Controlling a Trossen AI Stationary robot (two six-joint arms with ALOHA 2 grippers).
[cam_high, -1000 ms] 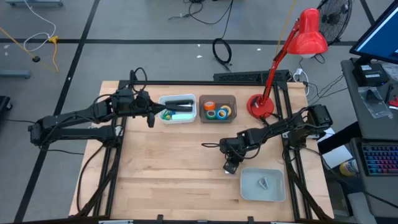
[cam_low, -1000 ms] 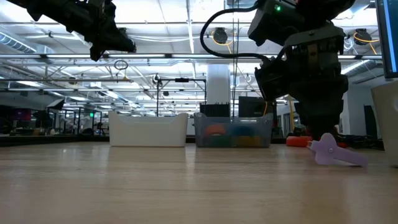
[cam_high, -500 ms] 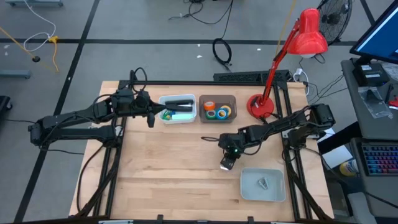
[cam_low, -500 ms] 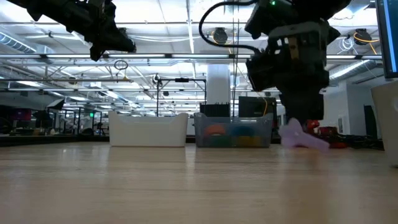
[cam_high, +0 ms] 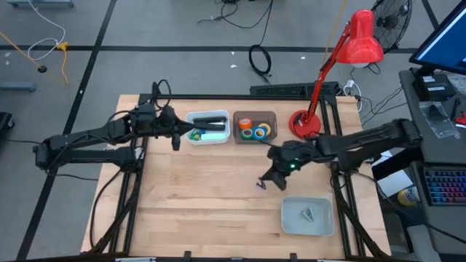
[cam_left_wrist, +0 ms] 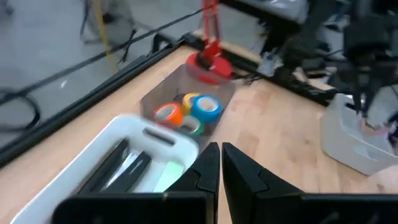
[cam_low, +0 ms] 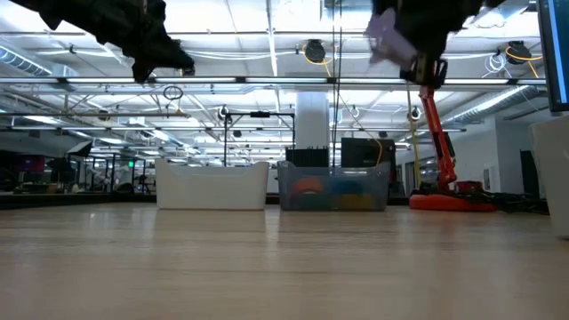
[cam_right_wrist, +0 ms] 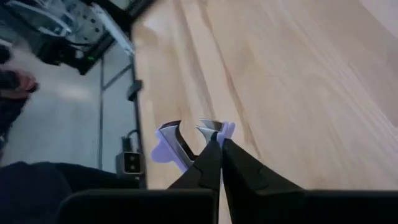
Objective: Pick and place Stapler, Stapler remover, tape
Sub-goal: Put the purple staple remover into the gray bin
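Note:
My right gripper [cam_high: 266, 181] hangs high over the table's middle right, shut on a lilac staple remover [cam_right_wrist: 166, 147] with metal claws, which also shows high up in the low view [cam_low: 384, 39]. My left gripper [cam_high: 177, 139] is shut on nothing and hovers at the near left side of a white bin [cam_high: 208, 128]. A black stapler [cam_high: 210, 118] lies in that bin. The tape rolls [cam_left_wrist: 189, 111], orange, blue, yellow and green, lie in a clear bin [cam_high: 255, 127] beside the white one. My right gripper pinches the staple remover between its two fingertips, on the lilac plastic next to one metal claw [cam_right_wrist: 225, 129]. The fingers slant downward. Most of the remover sticks out to one side of them, and it is lifted clear of the table.
A pale tray [cam_high: 307, 216] holding a small metal piece stands at the near right. A red desk lamp [cam_high: 306, 124] has its base at the far right, beside the clear bin. Bare wood lies between the bins and the table's near edge.
My right gripper has risen from just above the table near the pale tray. It has carried the staple remover high off the wood and tipped from pointing steeply down to a shallower slant. It has stayed shut on the remover.

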